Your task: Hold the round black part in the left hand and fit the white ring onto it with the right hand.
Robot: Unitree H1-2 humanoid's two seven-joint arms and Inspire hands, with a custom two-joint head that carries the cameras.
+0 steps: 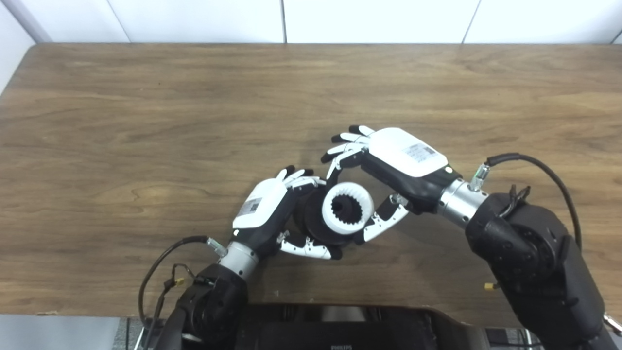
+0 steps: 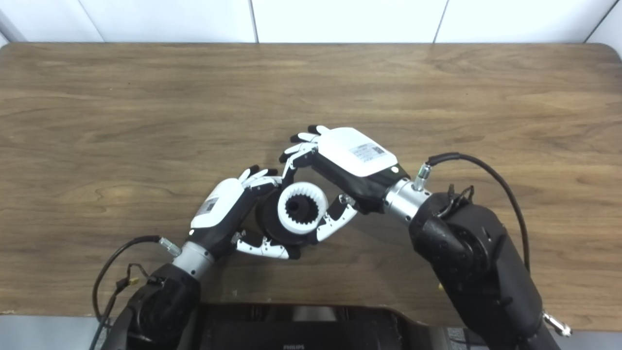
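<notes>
My left hand (image 1: 265, 209) is shut on the round black part (image 1: 307, 219) and holds it just above the table, near the front middle. The white toothed ring (image 1: 348, 187) sits on the face of the black part, with the part's dark toothed hub showing through its hole. My right hand (image 1: 398, 160) comes in from the right and closes around the ring, fingers at its upper left and thumb at its lower right. The same grouping shows in the right eye view, with the ring (image 2: 301, 187) between both hands.
The wooden table (image 1: 146, 121) stretches wide to the back and both sides. A white wall runs along its far edge. A black robot body part (image 1: 340, 325) lies below the front edge. Cables hang off both forearms.
</notes>
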